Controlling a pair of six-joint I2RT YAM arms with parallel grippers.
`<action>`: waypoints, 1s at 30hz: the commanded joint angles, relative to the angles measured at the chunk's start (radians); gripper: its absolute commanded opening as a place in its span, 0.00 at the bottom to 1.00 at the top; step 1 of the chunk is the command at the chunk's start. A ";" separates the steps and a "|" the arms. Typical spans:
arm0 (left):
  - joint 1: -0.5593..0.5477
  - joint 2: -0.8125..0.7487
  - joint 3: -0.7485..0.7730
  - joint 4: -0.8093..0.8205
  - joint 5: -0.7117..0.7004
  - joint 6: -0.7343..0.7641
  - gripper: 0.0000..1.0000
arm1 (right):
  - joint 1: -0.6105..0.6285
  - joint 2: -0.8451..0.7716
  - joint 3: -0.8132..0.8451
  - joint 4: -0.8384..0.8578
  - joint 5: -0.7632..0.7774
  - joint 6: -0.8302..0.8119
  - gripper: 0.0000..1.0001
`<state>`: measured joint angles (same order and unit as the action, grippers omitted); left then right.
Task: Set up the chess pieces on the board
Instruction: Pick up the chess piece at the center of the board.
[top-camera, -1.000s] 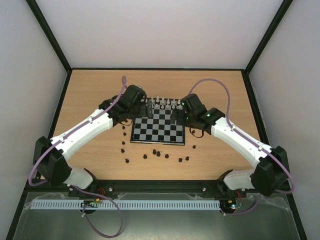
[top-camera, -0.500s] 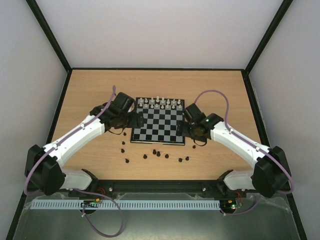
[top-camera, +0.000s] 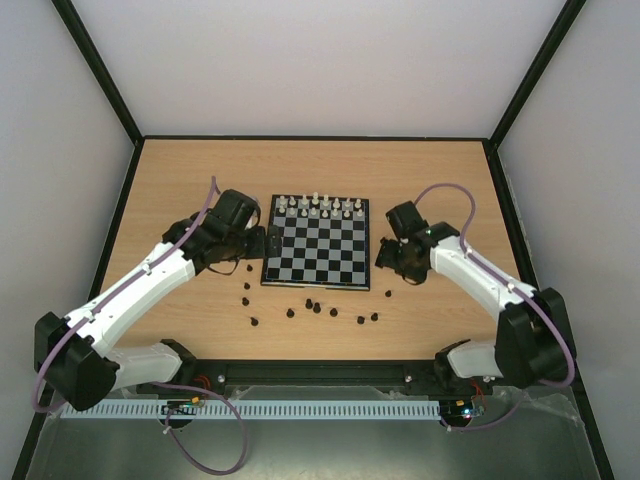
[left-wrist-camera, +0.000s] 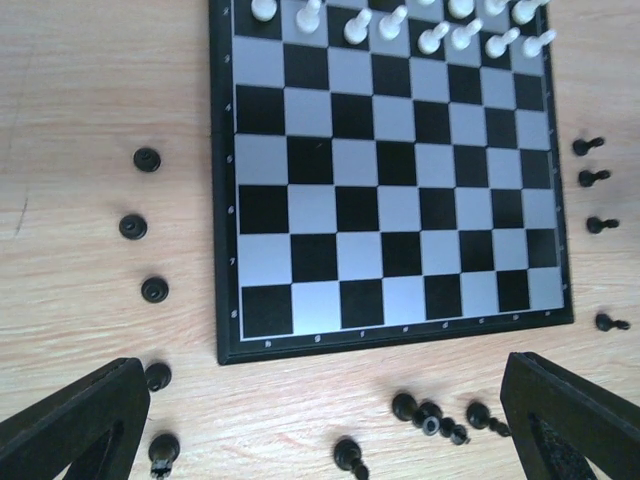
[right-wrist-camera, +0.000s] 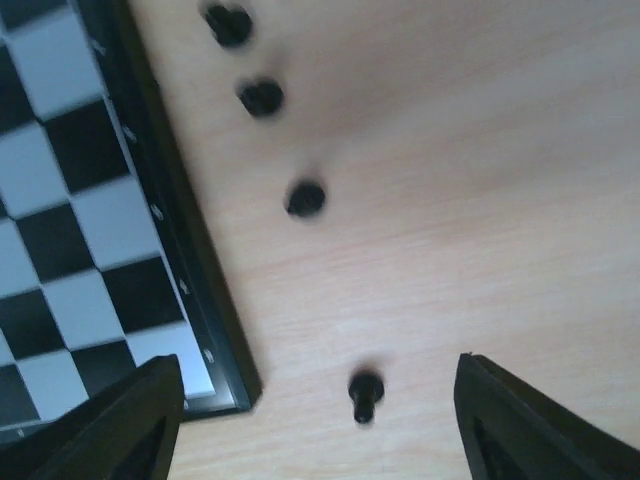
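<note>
The right pincer (right-wrist-camera: 318, 368), spread like the left pincer (left-wrist-camera: 322, 372), could flick the tiny black pawn (right-wrist-camera: 365, 393) away if it closes off-centre.

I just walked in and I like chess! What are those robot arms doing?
They are setting up a chess game. The white pieces stand at the far edge of the board. The black pieces are scattered on the table around it. The right arm's fingers hang open over one black piece; the left arm's fingers are open, holding nothing.
</note>
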<state>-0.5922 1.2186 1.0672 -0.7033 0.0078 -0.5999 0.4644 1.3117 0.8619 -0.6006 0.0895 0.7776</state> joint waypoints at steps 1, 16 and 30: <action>0.011 -0.024 -0.057 -0.004 -0.006 0.021 0.99 | -0.058 0.123 0.160 -0.022 -0.017 -0.119 0.69; 0.035 -0.009 -0.034 -0.017 0.020 0.064 0.99 | -0.079 0.569 0.609 -0.214 0.029 -0.336 0.47; 0.037 0.024 -0.025 -0.007 0.048 0.060 0.99 | -0.084 0.634 0.568 -0.170 0.053 -0.347 0.41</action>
<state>-0.5602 1.2377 1.0225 -0.7029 0.0368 -0.5457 0.3901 1.9076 1.4330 -0.7280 0.1234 0.4477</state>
